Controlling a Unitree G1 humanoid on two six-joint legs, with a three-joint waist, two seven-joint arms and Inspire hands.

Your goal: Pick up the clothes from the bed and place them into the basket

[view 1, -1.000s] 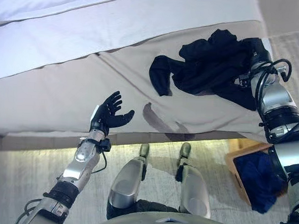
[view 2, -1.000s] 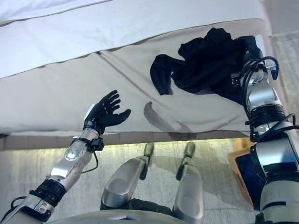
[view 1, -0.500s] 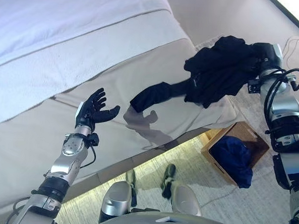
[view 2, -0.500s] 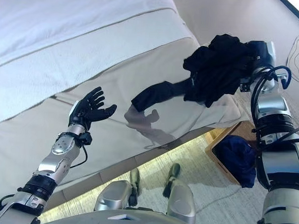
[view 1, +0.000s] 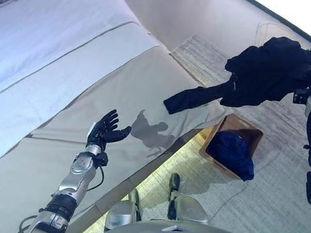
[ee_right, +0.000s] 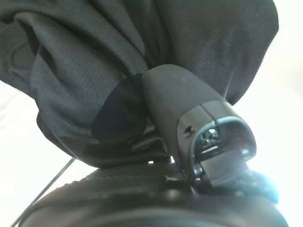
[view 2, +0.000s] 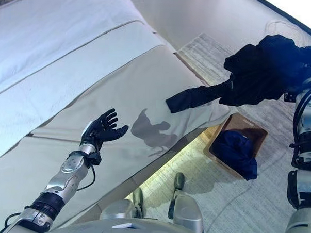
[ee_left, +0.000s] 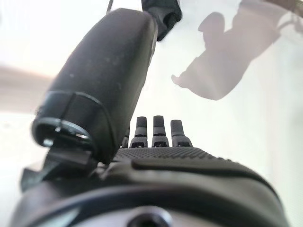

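We see bright, even light on the bed [view 1: 69,92], where the left hand throws a soft grey shadow. Both wrist views are washed out with glare, their backgrounds out of focus.

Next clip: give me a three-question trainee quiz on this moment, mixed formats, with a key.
1. True or false: the black garment lies flat on the bed.
2. Which hand holds the garment: A) left hand, B) right hand?
3. What already lies in the basket?

Key: 1. False: it hangs lifted, one sleeve trailing toward the bed's corner. 2. B; the left is open and empty. 3. A dark blue cloth.
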